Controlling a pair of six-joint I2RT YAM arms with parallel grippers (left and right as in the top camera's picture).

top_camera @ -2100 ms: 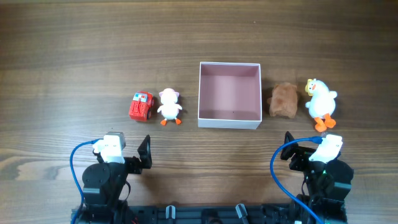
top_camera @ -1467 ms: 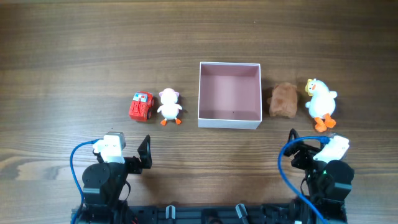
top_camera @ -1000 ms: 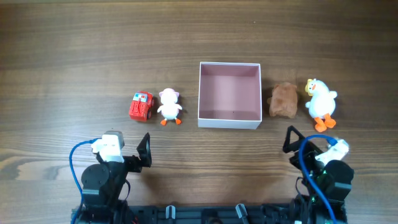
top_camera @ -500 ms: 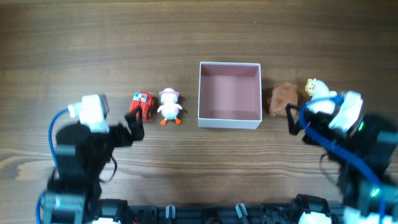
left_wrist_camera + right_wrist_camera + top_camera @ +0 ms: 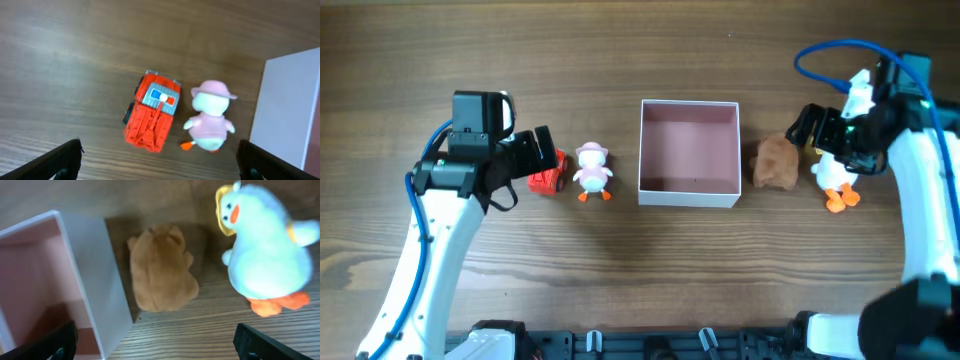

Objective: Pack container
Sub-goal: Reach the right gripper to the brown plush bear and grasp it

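My left end effector point(image 5: 159, 159), released, hovers over a boxy red truck point(image 5: 152, 118) and a smooth duckling point(image 5: 208, 120). My right end effector point(image 5: 155, 342), also released, hangs over a fuzzy brown plush point(image 5: 162, 270). The thin-walled square container point(image 5: 688, 197) sits between these toys on the wood-grain surface point(image 5: 620, 60).

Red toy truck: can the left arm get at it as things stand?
Probably yes. The left pincer is open above the red toy truck, and nothing covers it; the pink-hatted duck sits close on one side.
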